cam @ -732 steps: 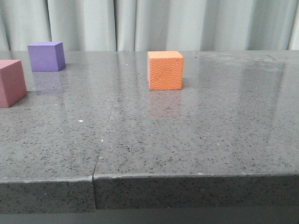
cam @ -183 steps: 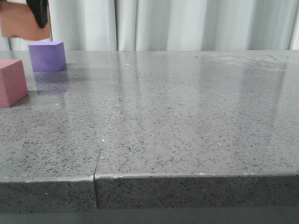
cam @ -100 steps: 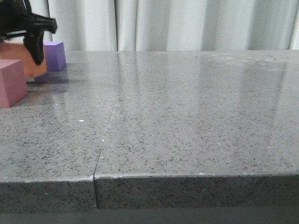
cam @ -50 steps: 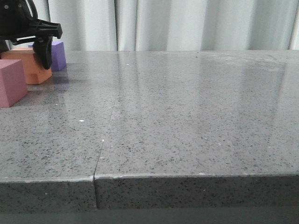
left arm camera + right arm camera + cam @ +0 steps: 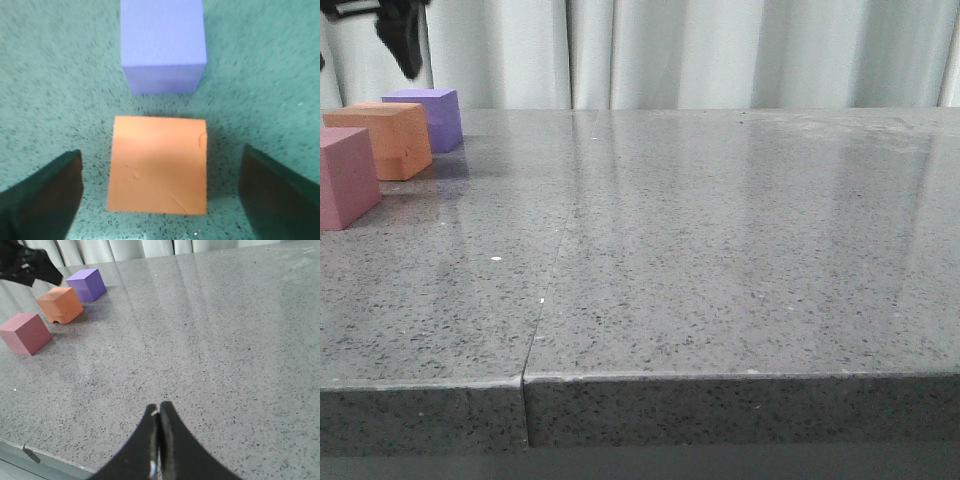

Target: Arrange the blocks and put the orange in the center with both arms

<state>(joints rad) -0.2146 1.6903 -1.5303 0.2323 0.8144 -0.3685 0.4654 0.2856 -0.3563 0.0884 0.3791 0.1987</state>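
Left gripper lifted clear, spread | orange block now tabled

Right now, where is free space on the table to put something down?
The table is bare from the orange block across to the right edge. The crowded part is far left: pink-red block, orange, purple block in line, left gripper open above.

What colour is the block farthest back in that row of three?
Purple; the left wrist view shows it best, just beyond the orange block.
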